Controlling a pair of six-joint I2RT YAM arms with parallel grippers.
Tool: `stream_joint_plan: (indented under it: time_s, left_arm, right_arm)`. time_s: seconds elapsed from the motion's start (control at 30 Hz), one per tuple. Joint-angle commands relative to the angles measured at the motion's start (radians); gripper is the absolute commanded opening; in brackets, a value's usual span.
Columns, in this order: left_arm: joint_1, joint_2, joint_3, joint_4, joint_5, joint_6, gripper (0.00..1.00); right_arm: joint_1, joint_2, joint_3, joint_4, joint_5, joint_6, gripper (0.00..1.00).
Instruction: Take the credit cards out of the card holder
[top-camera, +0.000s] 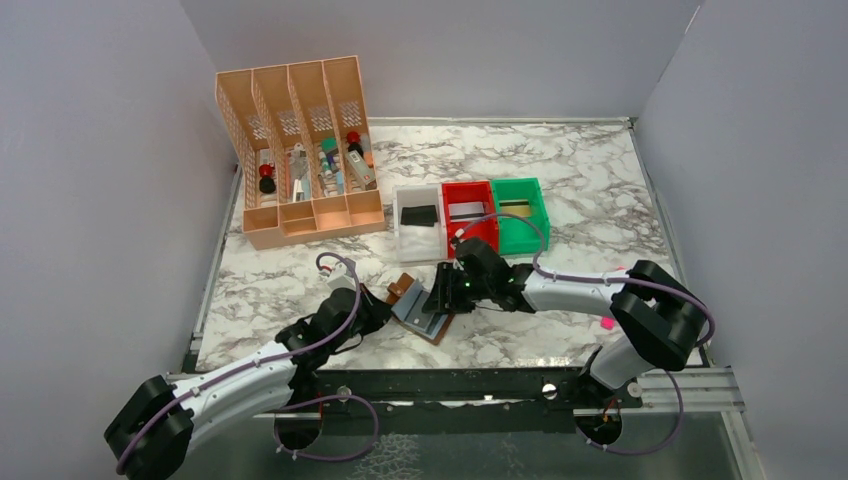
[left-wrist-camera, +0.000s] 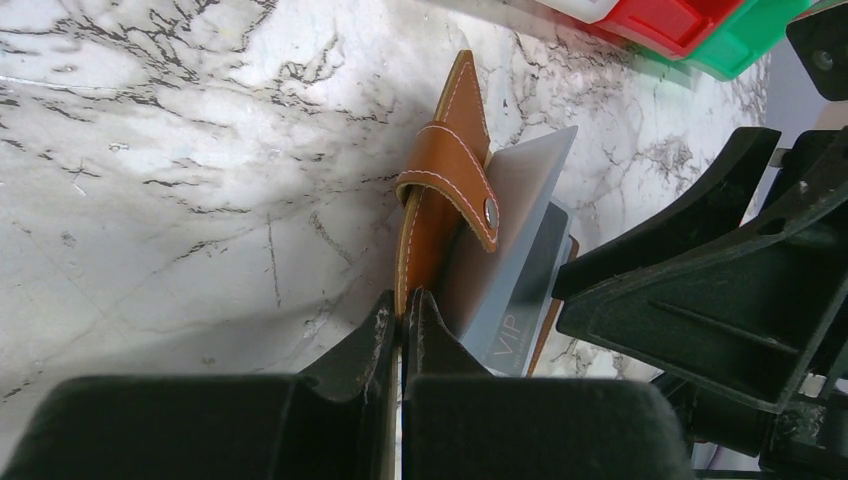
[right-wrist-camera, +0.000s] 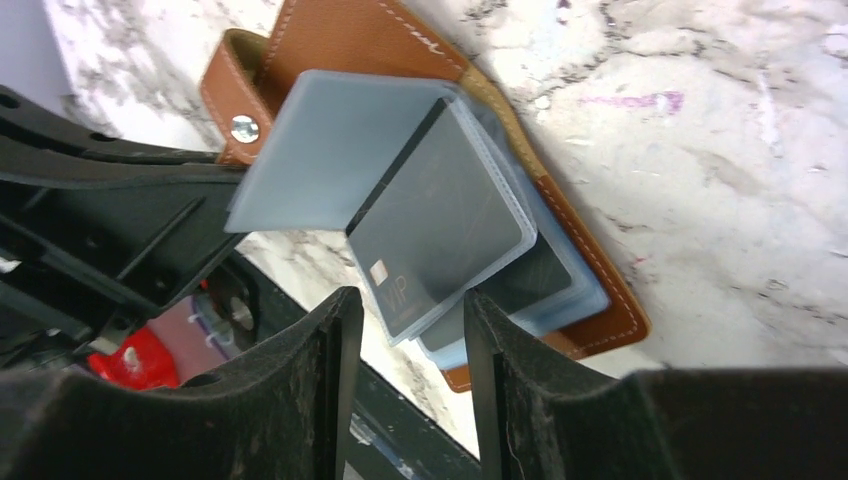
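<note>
Near edge of table, between my arms: card holder lies open on the marble.
My left pincer: pressed together on the holder's brown edge.
My right pincer: jaws apart, straddling a corner of the grey credit card; contact unclear.
Right wrist view alone: that gap.

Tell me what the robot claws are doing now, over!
Left claw shut on card holder edge. Right claw open, straddling grey VIP card corner. Card not yet out of holder. Nothing blocking it.
</note>
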Motion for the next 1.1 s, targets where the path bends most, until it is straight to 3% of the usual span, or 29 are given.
stream_joint_plan:
  time_s: [0.0, 0.17, 0.37, 0.8, 1.07]
  left_arm:
    - [-0.007, -0.011, 0.008, 0.018, 0.028, 0.015, 0.0]
    - [-0.008, -0.008, 0.008, 0.019, 0.038, 0.017, 0.0]
    - [-0.009, -0.022, 0.001, 0.017, 0.035, 0.009, 0.0]
    - [-0.01, -0.039, -0.009, 0.018, 0.035, 0.005, 0.0]
    - [-0.01, -0.049, -0.01, 0.013, 0.031, 0.009, 0.0]
  right_arm:
    - [0.013, -0.011, 0.042, -0.119, 0.129, -0.054, 0.45]
    - [0.023, 0.017, 0.119, -0.24, 0.234, -0.119, 0.42]
    - [0.036, 0.018, 0.195, -0.334, 0.314, -0.167, 0.44]
    - [0.113, 0.07, 0.268, -0.426, 0.421, -0.179, 0.44]
    - [0.12, 0.109, 0.308, -0.475, 0.473, -0.213, 0.56]
